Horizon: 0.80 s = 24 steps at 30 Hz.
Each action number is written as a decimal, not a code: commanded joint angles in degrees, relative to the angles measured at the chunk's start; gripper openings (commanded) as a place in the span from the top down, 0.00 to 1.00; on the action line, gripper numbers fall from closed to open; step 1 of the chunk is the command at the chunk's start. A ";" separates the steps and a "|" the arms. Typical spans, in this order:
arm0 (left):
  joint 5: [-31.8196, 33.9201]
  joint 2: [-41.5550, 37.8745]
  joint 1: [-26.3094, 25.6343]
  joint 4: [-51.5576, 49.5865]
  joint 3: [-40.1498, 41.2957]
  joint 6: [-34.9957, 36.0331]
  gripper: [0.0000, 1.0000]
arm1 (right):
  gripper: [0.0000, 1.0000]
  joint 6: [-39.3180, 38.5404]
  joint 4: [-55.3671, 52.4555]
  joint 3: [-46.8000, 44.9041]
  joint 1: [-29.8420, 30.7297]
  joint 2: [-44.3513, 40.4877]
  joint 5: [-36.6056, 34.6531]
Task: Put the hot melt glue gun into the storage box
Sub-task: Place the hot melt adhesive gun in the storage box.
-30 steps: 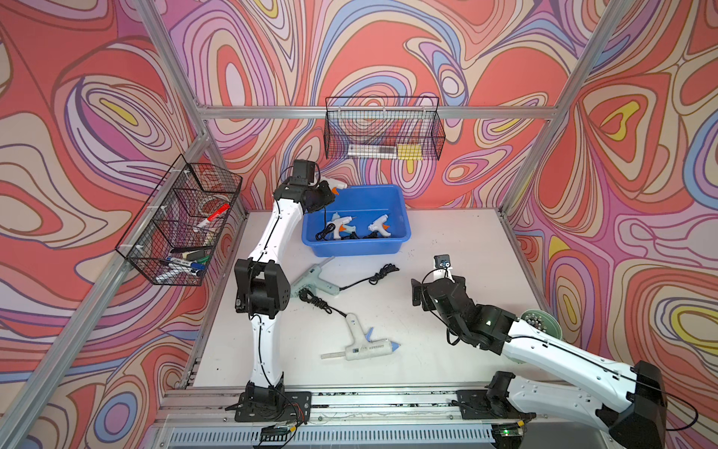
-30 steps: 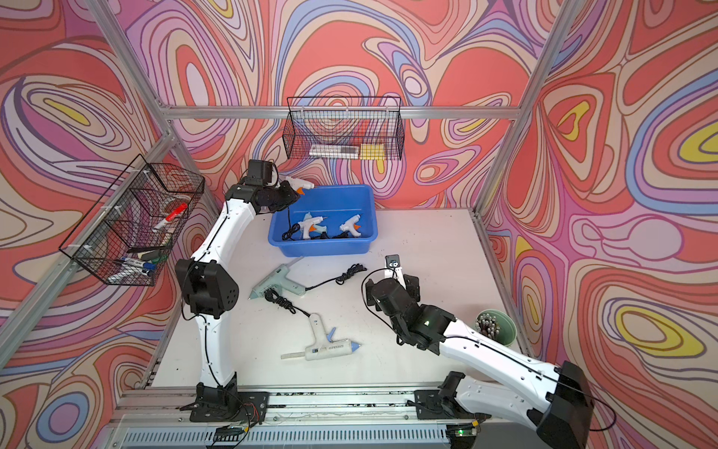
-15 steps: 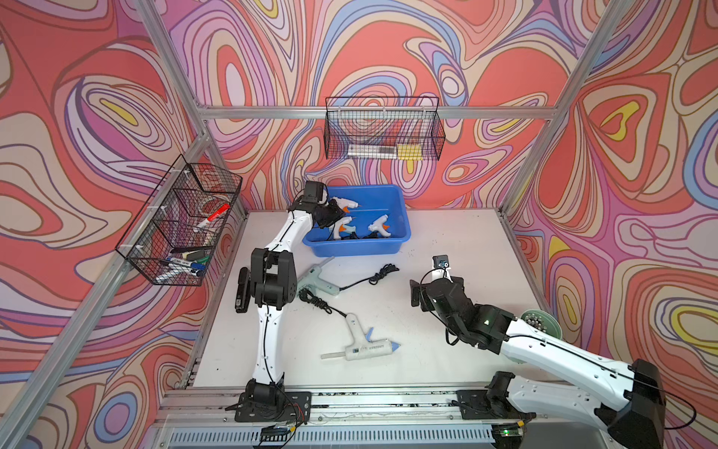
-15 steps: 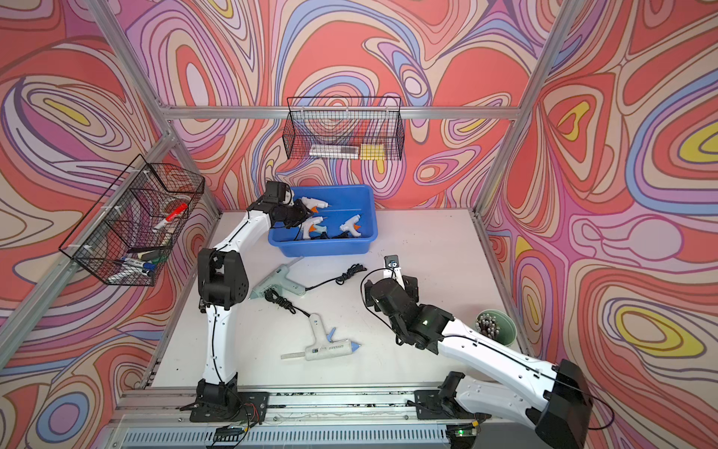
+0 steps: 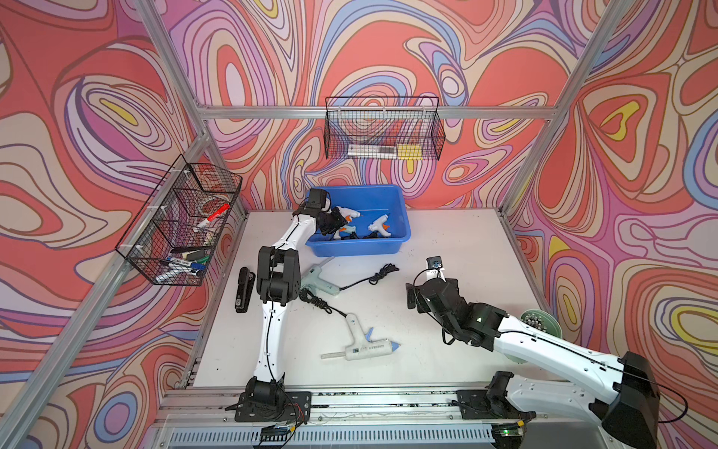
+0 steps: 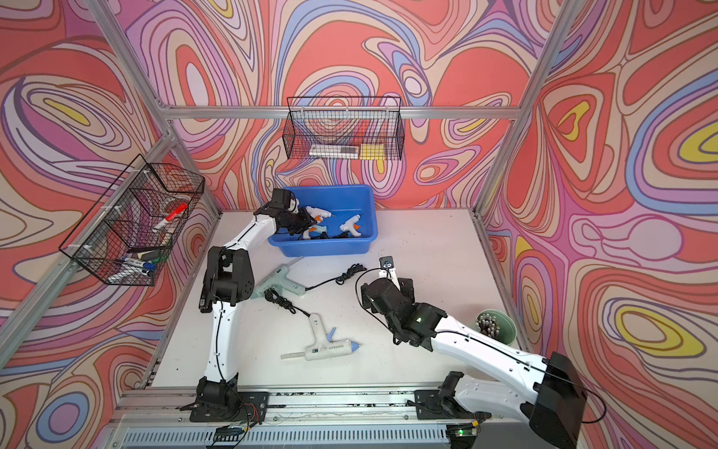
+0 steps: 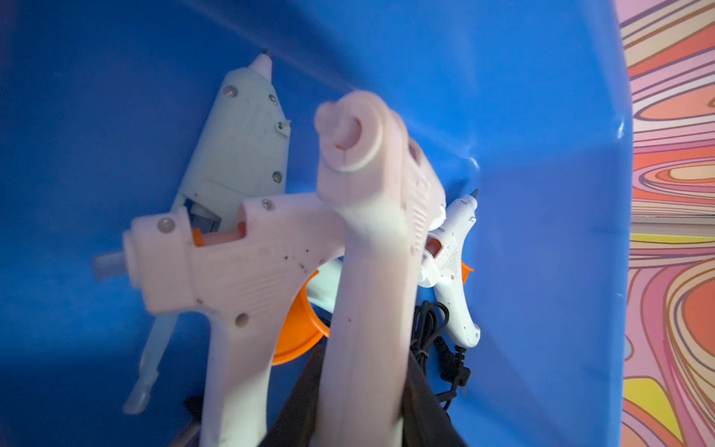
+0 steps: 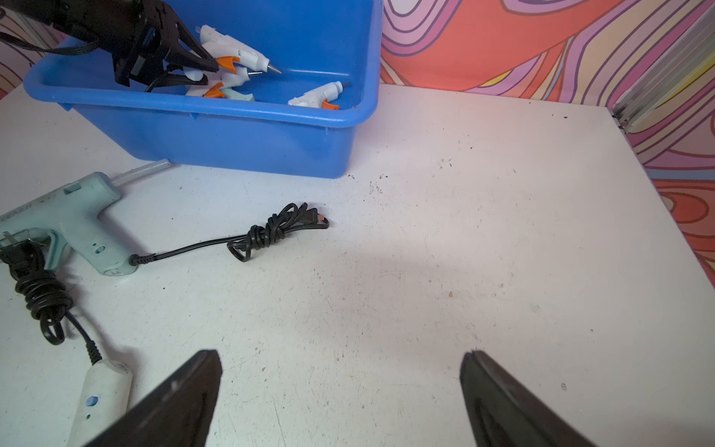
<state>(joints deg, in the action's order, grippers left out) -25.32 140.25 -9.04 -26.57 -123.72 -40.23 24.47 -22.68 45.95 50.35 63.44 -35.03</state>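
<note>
1. The left end effector [image 8: 211, 74] reaches over the rim into the storage box [image 5: 359, 248], at the end of the box nearest the left arm.
2. Its two black fingers [image 7: 301, 406] are pressed against the handle of a white glue gun [image 7: 367, 232] and pinch it. The left wrist view shows the handle between the fingers.
3. The white glue gun sticks out ahead of the left end effector, inside the box walls. Its orange trigger is just past the fingertips and its nozzle points away from them, toward the middle of the box.
4. Directly beneath the left end effector lie a second white gun [image 7: 240, 255] with an orange trigger and a pale mint gun [image 7: 240, 143], overlapping each other.
5. A small white gun [image 5: 379, 225] rests on the box floor further out from the left end effector, toward the opposite end.
6. The right end effector [image 8: 342, 356] is spread wide and pinches nothing. It hovers well above a bare part of the desk [image 8: 464, 232], well apart from the box.
7. Ahead of the right end effector, the coiled black cord [image 8: 278, 230] of a mint-green glue gun [image 5: 318, 278] lies on the desk, and the box stands beyond it.
8. A white glue gun with a blue trigger [image 5: 365, 346] lies flat on the desk near the right end effector, on the side toward the left arm.
</note>
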 commanded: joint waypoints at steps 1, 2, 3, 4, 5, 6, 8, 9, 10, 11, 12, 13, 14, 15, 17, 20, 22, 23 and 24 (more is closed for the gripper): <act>1.90 1.51 0.07 -0.66 -1.27 2.16 0.56 | 0.02 0.47 0.36 1.57 0.11 -0.21 0.23; 2.15 1.37 0.07 -0.97 -1.28 2.39 0.53 | 0.02 0.49 0.35 1.56 0.18 -0.33 0.22; 2.39 1.30 0.07 -1.11 -1.34 2.56 0.51 | 0.02 0.47 0.27 1.54 0.14 -0.32 0.14; 2.61 1.18 0.07 -1.14 -1.34 2.68 0.50 | 0.02 0.49 0.30 1.47 0.13 -0.42 0.16; 2.74 1.15 0.07 -1.21 -1.36 2.70 0.49 | 0.02 0.49 0.34 1.46 0.15 -0.42 0.13; 2.97 1.01 0.07 -1.20 -1.45 2.79 0.48 | 0.02 0.49 0.42 1.35 0.15 -0.41 0.14; 3.21 0.76 0.07 -1.42 -1.54 2.87 0.47 | 0.02 0.48 0.36 1.33 0.18 -0.33 0.13; 3.45 0.52 0.07 -1.65 -1.66 3.02 0.44 | 0.02 0.42 0.38 1.34 0.13 -0.27 0.22; 3.86 0.20 0.07 -1.96 -1.74 3.13 0.42 | 0.02 0.49 0.28 1.35 0.12 -0.22 0.22; 4.37 -0.25 0.14 -2.30 -1.74 3.38 0.38 | 0.02 0.52 0.26 1.34 0.18 -0.25 0.22; 5.02 -0.93 0.07 -2.76 -1.76 3.72 0.34 | 0.02 0.45 0.18 1.33 0.15 -0.18 0.22; 5.78 -1.74 0.08 -3.25 -1.70 4.00 0.30 | 0.02 0.46 0.10 1.33 0.11 -0.07 0.37; 6.59 -2.63 0.08 -3.76 -1.62 4.54 0.25 | 0.02 0.49 -0.06 1.34 0.14 0.03 0.44; 7.55 -3.71 0.07 -4.28 -1.58 5.07 0.23 | 0.02 0.49 -0.17 1.33 0.16 0.22 0.53; 9.55 -5.82 0.07 -5.31 -1.60 6.08 0.19 | 0.02 0.51 -0.39 1.47 0.15 0.61 0.96; 13.24 -9.55 0.07 -7.30 -1.56 7.64 0.18 | 0.02 0.66 -0.30 1.43 0.19 1.14 1.49; 15.73 -11.75 0.08 -8.96 -1.38 8.69 0.17 | 0.02 0.74 -0.26 1.58 0.16 1.54 1.87; 17.20 -12.98 0.08 -9.71 -1.22 9.02 0.17 | 0.02 0.76 -0.34 1.58 0.18 1.75 2.10; 18.70 -14.21 0.07 -10.44 -0.85 9.35 0.17 | 0.02 0.74 -0.35 1.64 0.17 2.07 2.43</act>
<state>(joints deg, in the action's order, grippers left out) -12.58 131.85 -9.08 -33.26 -124.03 -33.67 24.64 -22.74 45.98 50.35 64.82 -33.54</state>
